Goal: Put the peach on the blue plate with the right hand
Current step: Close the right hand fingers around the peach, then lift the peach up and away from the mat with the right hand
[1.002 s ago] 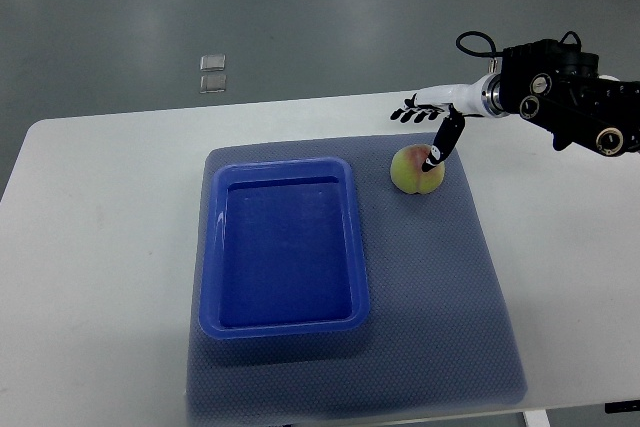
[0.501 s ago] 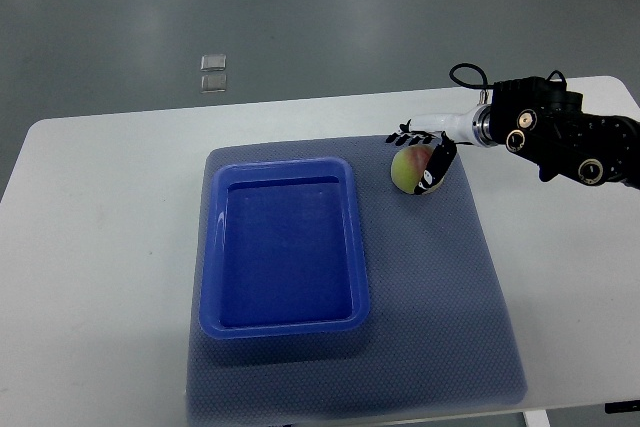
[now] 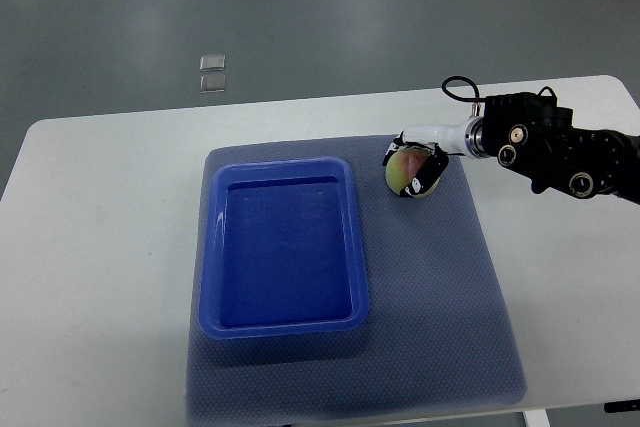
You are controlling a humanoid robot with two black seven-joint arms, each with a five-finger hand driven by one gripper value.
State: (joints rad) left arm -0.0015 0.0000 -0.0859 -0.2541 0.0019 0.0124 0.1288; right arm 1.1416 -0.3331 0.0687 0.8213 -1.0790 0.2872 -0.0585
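Black fingers (image 3: pixel 432 169) of the right hand (image 3: pixel 415 159) were wrapped around the peach (image 3: pixel 406 171), low on the grey mat (image 3: pixel 440 277) beside the blue plate (image 3: pixel 283 322). Grasping was judged under way; a lift and leftward carry were called for.

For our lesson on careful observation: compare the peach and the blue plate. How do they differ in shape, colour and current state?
The peach is small and round; the blue plate is large, rectangular and shallow. The peach is yellow-green with a red blush; the plate is solid blue. The right hand has its fingers curled around the peach, while the plate lies untouched and holds nothing. Both sit on the grey mat.
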